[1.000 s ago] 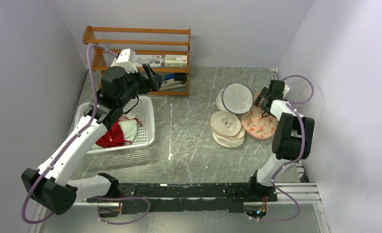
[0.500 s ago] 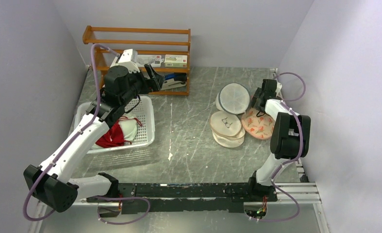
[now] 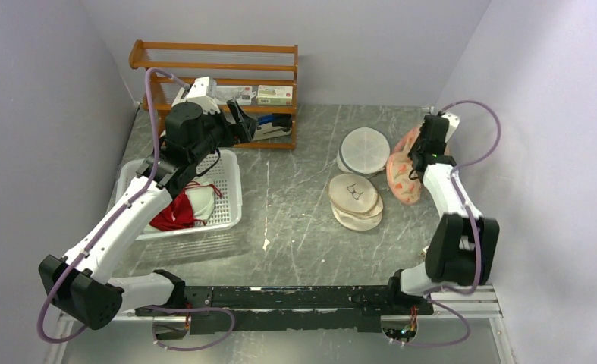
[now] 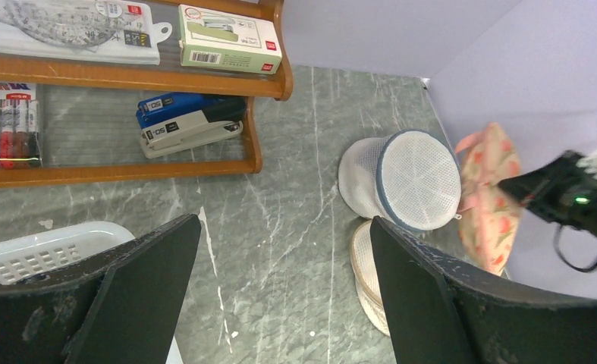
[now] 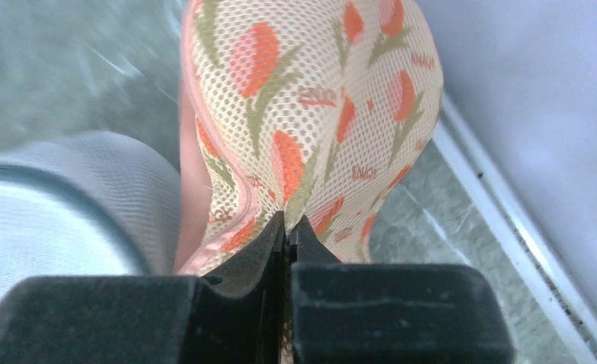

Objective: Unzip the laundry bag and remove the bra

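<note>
Laundry bag (image 3: pixel 403 176) – peach-pink mesh with orange-red flower prints and pink trim – stands up on edge at the far right of the counter (image 3: pixel 295 220), close to the right wall and just beside a round white mesh pouch (image 3: pixel 366 146). The right hand (image 5: pixel 287 227) has its fingers pressed together on a pinch of the bag's fabric near the trim; whether they have the zipper pull cannot be told. A wooden rack (image 3: pixel 212 47) stands along the back wall on the left, with boxes and a stapler (image 4: pixel 189 125) on its shelves. In front of it a white basket (image 3: pixel 238 205) holds a dark red garment (image 3: pixel 172 214). The left hand (image 4: pixel 284 224) hovers over the basket's far edge – fingers wide apart, holding nothing. Cream disc pouches (image 3: pixel 353 196) lie stacked near the counter's middle.
</note>
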You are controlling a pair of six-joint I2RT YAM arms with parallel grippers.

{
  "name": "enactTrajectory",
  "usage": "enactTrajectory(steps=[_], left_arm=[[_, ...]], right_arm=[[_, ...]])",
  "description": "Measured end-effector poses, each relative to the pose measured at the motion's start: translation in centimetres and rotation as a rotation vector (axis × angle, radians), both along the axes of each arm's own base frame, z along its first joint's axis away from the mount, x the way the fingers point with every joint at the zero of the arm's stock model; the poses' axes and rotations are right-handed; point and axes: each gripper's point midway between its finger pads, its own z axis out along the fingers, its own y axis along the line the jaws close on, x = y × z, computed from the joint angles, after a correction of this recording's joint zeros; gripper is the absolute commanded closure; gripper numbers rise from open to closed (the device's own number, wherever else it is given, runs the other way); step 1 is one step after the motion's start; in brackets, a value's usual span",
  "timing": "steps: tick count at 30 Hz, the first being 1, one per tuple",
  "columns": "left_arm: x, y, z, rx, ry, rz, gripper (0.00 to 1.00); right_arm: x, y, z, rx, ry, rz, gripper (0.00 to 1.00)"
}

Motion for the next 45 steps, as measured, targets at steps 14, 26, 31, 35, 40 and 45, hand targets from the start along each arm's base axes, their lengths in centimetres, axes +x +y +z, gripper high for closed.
enactTrajectory(steps=[14, 26, 31, 35, 40, 45], left_arm=[[0.1, 0.0, -0.2, 0.001, 0.003, 0.000, 0.06], [-1.1, 0.5, -0.1, -0.010, -0.019, 0.000, 0.06], [-0.9, 0.5, -0.1, -0.011, -0.020, -0.001, 0.06], [-0.7, 0.4, -0.6, -0.005, -0.010, -0.001, 0.06], [-0.5, 0.3, -0.9, -0.001, -0.001, -0.001, 0.06], [-0.4, 0.2, -1.3, 0.003, 0.006, -0.001, 0.06]], right_arm=[[-1.7, 16.1, 21.7, -0.004, -0.606, 0.761, 1.00], [-8.2, 36.7, 7.7, 0.173, -0.226, 1.538, 0.97], [-10.5, 39.4, 3.2, 0.221, -0.094, 1.597, 0.88], [-11.6, 39.8, 0.5, 0.285, -0.018, 1.572, 0.65], [-13.2, 40.0, -0.8, 0.412, 0.026, 1.534, 0.37], [-12.7, 39.6, 0.7, 0.469, 0.000, 1.465, 0.27]])
